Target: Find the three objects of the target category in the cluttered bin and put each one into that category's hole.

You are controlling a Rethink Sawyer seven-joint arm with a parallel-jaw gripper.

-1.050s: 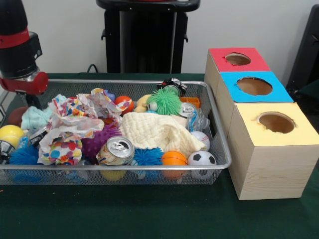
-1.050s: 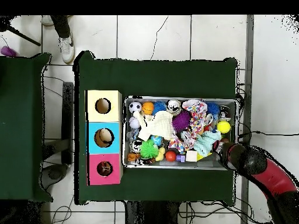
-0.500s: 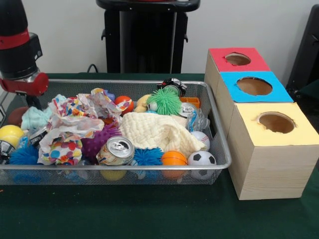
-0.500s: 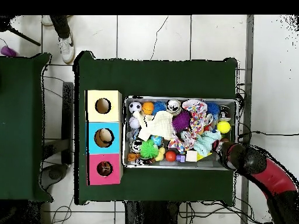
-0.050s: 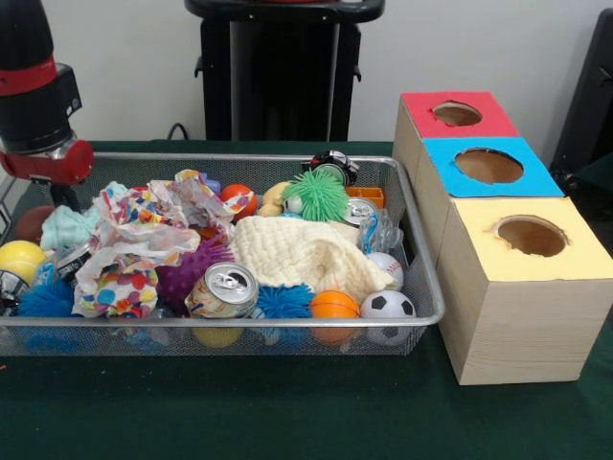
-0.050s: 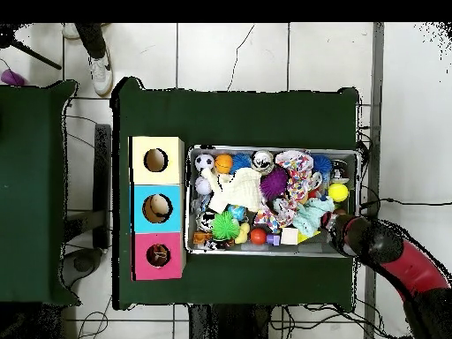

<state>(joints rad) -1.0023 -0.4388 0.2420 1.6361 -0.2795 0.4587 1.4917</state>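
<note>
The wire mesh bin (image 5: 421, 287) (image 6: 349, 152) is piled with toys. An orange ball (image 5: 334, 305), a soccer ball (image 5: 388, 306), a baseball (image 5: 385, 267) and a yellow ball (image 5: 19, 260) (image 6: 338, 192) lie among them. A drink can (image 5: 221, 288), a green spiky toy (image 5: 316, 195) (image 6: 225, 224) and a cream cloth (image 5: 297, 251) (image 6: 240, 189) are also inside. My gripper (image 5: 59, 196) (image 6: 334, 222) hangs over the bin's far left corner in the front view, beside a teal cloth (image 5: 65, 227). Beside the bin stand the red-topped box (image 5: 458, 115), the blue-topped box (image 5: 488, 166) and the yellow-topped box (image 5: 530, 237), each with a round hole.
Crumpled patterned paper (image 5: 134, 240) and a purple spiky ball (image 5: 187, 273) fill the bin's left half. A black stand (image 5: 283, 77) rises behind the bin. In the overhead view a person's shoe (image 6: 101, 71) shows at the top left, and a second green table (image 6: 31, 194) stands at the left.
</note>
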